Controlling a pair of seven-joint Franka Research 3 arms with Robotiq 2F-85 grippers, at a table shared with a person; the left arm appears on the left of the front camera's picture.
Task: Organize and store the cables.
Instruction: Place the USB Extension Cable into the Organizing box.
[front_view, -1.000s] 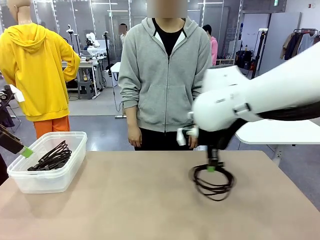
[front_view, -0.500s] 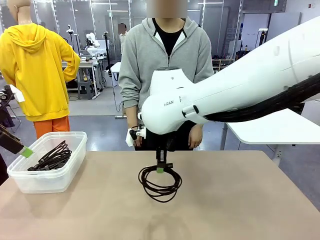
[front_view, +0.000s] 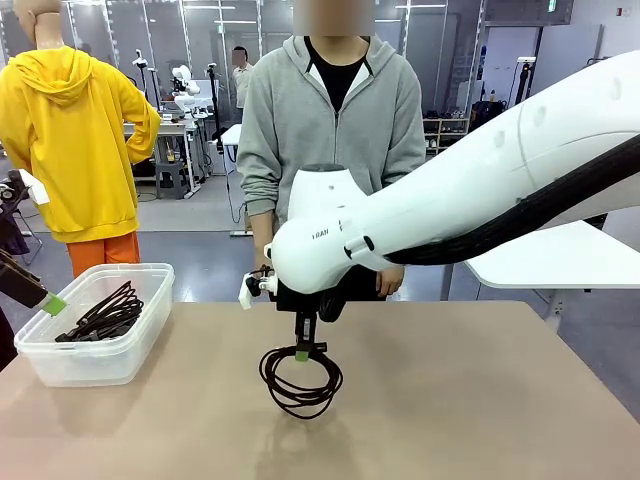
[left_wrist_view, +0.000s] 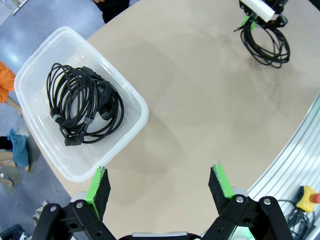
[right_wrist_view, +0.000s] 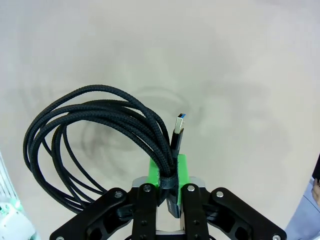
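Person in grey hoodie (front_view: 331, 130) behind tan table (front_view: 480, 400); red-and-yellow button box (left_wrist_view: 306, 196) past table edge

The right arm (front_view: 470, 190) is glossy white with rounded joints, small grey lettering on its wrist shell and a thick black hose along its underside. Its tool (front_view: 301, 353) is black with green pads (right_wrist_view: 169, 170), the linkage pinned with silver screws. The left tool (left_wrist_view: 161, 186) matches: black links, green pads (left_wrist_view: 98, 186). The person (front_view: 331, 150) wears a grey zip hoodie over a black top.
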